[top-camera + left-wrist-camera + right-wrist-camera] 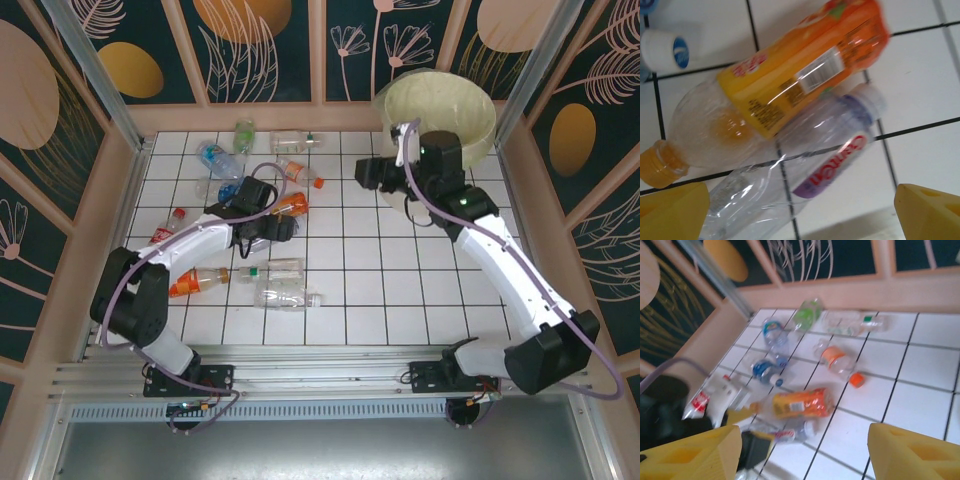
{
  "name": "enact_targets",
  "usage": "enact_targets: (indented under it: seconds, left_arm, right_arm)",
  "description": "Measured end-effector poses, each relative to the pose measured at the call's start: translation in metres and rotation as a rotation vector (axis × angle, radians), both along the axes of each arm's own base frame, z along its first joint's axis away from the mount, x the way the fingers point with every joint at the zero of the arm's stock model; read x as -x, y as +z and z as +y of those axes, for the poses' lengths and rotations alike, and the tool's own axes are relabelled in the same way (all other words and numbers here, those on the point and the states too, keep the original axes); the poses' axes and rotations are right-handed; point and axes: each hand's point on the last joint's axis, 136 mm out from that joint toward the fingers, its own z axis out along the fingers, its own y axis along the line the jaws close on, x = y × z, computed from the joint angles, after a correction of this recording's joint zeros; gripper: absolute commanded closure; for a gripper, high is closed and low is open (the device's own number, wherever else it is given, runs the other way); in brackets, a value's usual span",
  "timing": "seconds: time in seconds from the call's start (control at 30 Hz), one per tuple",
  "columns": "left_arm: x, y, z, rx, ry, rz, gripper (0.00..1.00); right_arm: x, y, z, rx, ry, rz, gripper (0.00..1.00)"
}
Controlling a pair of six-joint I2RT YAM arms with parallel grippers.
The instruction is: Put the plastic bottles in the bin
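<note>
The left hand [801, 212], fingers wide apart, hovers over an orange-labelled bottle [800, 75] lying against a clear bottle [815, 165] on the tabletop [920, 75]: a pick-up seems to be starting. The right hand [802, 452], also apart and empty, hangs beside the bin [485, 130] at the far right corner. Next, the left hand must descend around one bottle, close, and carry it across to the bin.

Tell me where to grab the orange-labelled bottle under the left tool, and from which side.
Take the orange bottle across its labelled middle, from above. It lies on its side, and that band is straight-walled, unlike the tapering neck. A clear bottle seems pressed against it, so that side is tight.
</note>
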Motion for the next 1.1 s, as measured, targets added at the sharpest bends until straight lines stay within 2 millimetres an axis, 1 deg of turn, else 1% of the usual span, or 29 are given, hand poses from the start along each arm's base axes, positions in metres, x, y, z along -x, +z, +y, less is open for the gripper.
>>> enact_targets:
  seconds: [0.1,0.2,0.27,0.33,0.47,0.57,0.77,0.9,0.97,1.03,1.1]
  left_arm:
    - [-0.001,-0.015,0.009,-0.040,0.010,0.032,0.03]
    - [-0.001,-0.029,0.014,-0.097,0.005,0.067,0.02]
    - [-0.001,-0.040,0.016,-0.122,-0.003,0.092,0.03]
    - [0.002,-0.047,0.016,-0.136,-0.013,0.115,0.05]
    - [0.007,-0.054,0.014,-0.134,-0.040,0.148,0.12]
    - [0.008,-0.056,0.010,-0.118,-0.055,0.163,0.13]
    - [0.007,-0.063,0.004,-0.099,-0.067,0.186,0.21]
    - [0.002,-0.068,0.000,-0.098,-0.065,0.196,0.29]
    - [-0.001,-0.069,-0.002,-0.094,-0.066,0.197,0.37]
    - [-0.005,-0.067,-0.005,-0.087,-0.066,0.190,0.43]
    - [-0.008,-0.064,-0.008,-0.072,-0.069,0.180,0.51]
  right_arm:
    - [0.012,-0.025,0.004,-0.020,0.026,0.054,0.31]
    - [0.018,-0.047,0.005,-0.022,0.034,0.103,0.31]
    - [0.022,-0.059,0.006,-0.026,0.038,0.131,0.31]
    - [0.025,-0.066,0.006,-0.027,0.040,0.144,0.31]
    - [0.026,-0.067,0.005,-0.040,0.035,0.145,0.31]
    - [0.026,-0.066,0.005,-0.049,0.033,0.140,0.31]
    - [0.028,-0.069,0.004,-0.056,0.030,0.140,0.31]
    - [0.029,-0.071,0.004,-0.058,0.028,0.142,0.31]
    - [0.030,-0.071,0.003,-0.064,0.023,0.142,0.31]
    - [0.031,-0.071,0.002,-0.072,0.018,0.146,0.29]
    - [0.031,-0.075,0.001,-0.086,0.002,0.166,0.28]
